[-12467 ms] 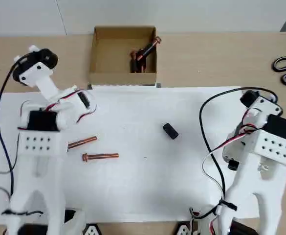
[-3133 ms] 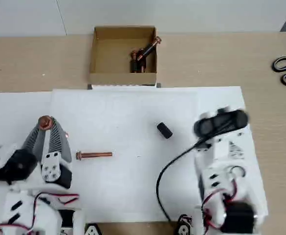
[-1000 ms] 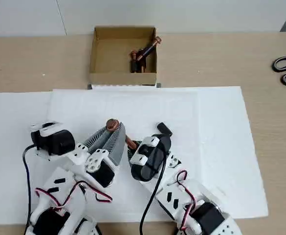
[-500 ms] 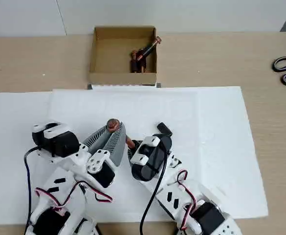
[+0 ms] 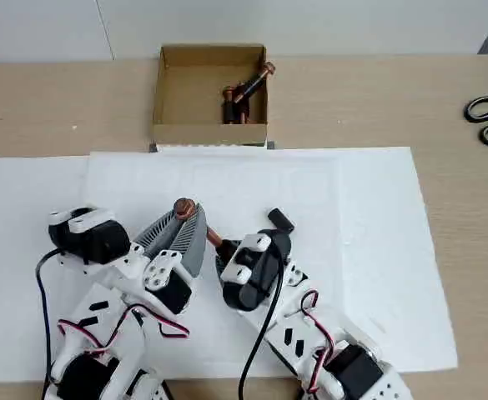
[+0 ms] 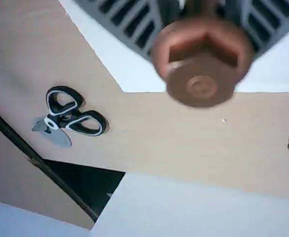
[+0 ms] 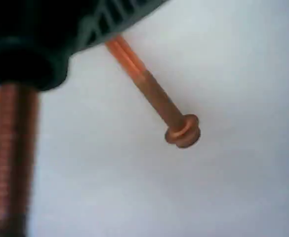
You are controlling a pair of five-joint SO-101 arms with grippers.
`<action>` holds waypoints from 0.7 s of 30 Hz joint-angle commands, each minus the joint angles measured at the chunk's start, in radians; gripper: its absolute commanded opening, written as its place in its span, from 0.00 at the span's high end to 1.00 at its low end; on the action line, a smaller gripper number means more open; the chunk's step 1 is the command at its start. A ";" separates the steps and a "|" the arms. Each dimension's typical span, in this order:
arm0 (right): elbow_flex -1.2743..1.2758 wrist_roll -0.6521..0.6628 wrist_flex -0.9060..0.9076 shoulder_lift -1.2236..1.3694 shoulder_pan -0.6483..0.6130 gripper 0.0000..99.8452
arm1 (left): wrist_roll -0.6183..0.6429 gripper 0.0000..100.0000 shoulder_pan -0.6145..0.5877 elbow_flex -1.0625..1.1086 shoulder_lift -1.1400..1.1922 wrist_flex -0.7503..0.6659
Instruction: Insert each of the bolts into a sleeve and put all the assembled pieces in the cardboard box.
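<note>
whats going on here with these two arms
The left gripper is shut on a copper bolt, whose shaft slants toward the right gripper close beside it. That one holds a black sleeve. Another black sleeve lies on the white sheet next to the right arm, and a second bolt lies on the sheet too. The cardboard box at the back already holds some assembled pieces.

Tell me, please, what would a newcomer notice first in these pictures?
First, the copper bolt clamped in the left pincer, over the white paper. Then the cardboard box beyond the paper, with assembled pieces inside, and the black sleeve near the paper's middle.
</note>
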 commanded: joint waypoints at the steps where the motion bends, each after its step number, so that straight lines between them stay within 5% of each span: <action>1: -0.034 -0.005 -0.035 -0.004 -0.016 1.00 | 0.029 0.99 0.005 -0.005 -0.008 -0.026; 21: -0.029 -0.003 -0.036 -0.004 0.010 1.00 | 0.031 0.99 0.072 -0.041 -0.008 0.066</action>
